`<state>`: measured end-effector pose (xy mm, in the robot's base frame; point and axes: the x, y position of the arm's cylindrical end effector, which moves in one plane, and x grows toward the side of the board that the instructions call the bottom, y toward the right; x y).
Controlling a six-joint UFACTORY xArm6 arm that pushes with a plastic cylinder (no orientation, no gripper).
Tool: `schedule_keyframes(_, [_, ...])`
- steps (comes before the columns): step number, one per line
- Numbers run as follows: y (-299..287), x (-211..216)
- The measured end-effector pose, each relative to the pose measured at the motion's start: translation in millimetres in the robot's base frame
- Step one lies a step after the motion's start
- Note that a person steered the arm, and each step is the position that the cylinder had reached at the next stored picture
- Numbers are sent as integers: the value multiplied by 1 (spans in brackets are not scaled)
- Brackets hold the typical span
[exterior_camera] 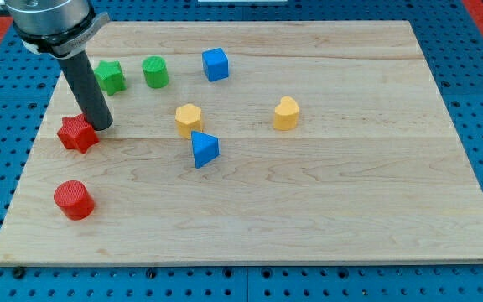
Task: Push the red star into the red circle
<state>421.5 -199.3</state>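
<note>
The red star [76, 133] lies near the board's left edge. The red circle [74, 200], a short cylinder, stands below it toward the view's bottom left, a clear gap between them. My tip [101, 125] is at the star's upper right side, touching or nearly touching it. The rod rises from there to the view's top left.
A green star [110, 76] and a green cylinder [155, 71] sit near the top left. A blue cube [215, 64] is right of them. A yellow hexagon [188, 119], a blue triangle [204, 148] and a yellow heart-like block [286, 113] sit mid-board. The wooden board [350, 210] lies on blue pegboard.
</note>
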Motion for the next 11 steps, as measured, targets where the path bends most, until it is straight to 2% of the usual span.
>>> schedule_keyframes(1, [0,-3])
schedule_keyframes(2, [19,-31])
schedule_keyframes(3, [39,-40])
schedule_keyframes(5, [-29,-44])
schedule_keyframes(6, [-20,23])
schedule_keyframes(8, [-3,49])
schedule_keyframes(9, [0,80])
schedule_keyframes(10, [2,70])
schedule_keyframes(11, [31,32])
